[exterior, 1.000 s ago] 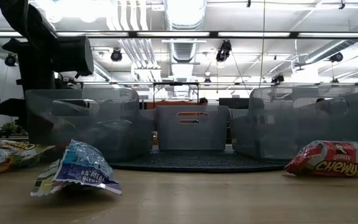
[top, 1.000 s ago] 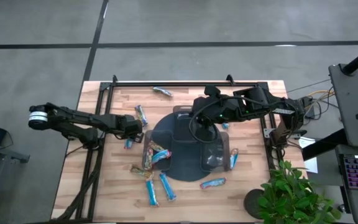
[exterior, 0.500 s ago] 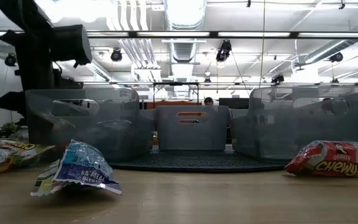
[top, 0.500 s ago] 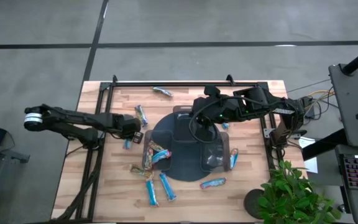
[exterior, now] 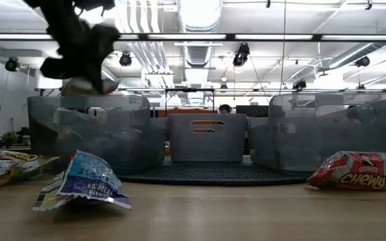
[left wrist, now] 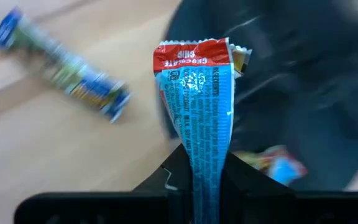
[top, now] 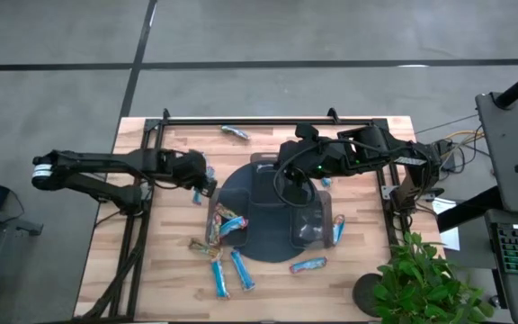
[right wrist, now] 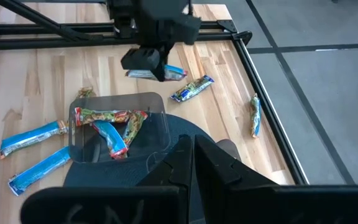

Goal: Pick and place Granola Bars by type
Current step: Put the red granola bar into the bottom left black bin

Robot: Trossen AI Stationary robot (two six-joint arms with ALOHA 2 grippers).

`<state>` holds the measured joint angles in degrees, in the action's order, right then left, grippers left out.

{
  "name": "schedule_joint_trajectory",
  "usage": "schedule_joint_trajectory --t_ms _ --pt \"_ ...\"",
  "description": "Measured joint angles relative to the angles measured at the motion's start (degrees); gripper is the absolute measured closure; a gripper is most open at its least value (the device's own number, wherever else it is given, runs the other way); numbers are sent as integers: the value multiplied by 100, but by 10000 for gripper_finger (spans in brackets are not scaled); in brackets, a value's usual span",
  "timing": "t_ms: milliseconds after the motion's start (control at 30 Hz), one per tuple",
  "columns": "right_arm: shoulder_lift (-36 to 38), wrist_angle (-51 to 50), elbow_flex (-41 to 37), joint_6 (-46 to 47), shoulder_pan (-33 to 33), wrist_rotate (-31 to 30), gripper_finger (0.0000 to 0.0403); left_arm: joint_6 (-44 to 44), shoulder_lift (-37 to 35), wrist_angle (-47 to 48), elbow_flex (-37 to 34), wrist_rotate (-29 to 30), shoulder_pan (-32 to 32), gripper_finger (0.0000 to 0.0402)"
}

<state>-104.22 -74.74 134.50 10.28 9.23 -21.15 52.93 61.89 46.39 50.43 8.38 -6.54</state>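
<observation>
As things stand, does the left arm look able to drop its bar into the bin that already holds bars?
Probably yes: the left pincer, shut on a blue bar, hangs lifted beside that bin, whose open top looks unobstructed.

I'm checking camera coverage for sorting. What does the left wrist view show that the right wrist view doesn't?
Only the left wrist view shows the print on the held blue bar with its red end, clamped in the left gripper.

Only the right wrist view shows the shut right gripper.

Both show the wooden table and loose bars on it.
</observation>
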Motion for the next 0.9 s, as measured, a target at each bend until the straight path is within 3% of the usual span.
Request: schedule_joint_trajectory --t_ms 333,567,900 --pt "2 0 0 -45 0 0 394 75 98 -1865 -222 -922 193 376" --pt "2 2 0 -129 0 0 394 607 532 -2250 -537 -974 515 376" --pt "2 2 0 -142 0 0 394 765 1334 -2944 -555 -1636 892 357"
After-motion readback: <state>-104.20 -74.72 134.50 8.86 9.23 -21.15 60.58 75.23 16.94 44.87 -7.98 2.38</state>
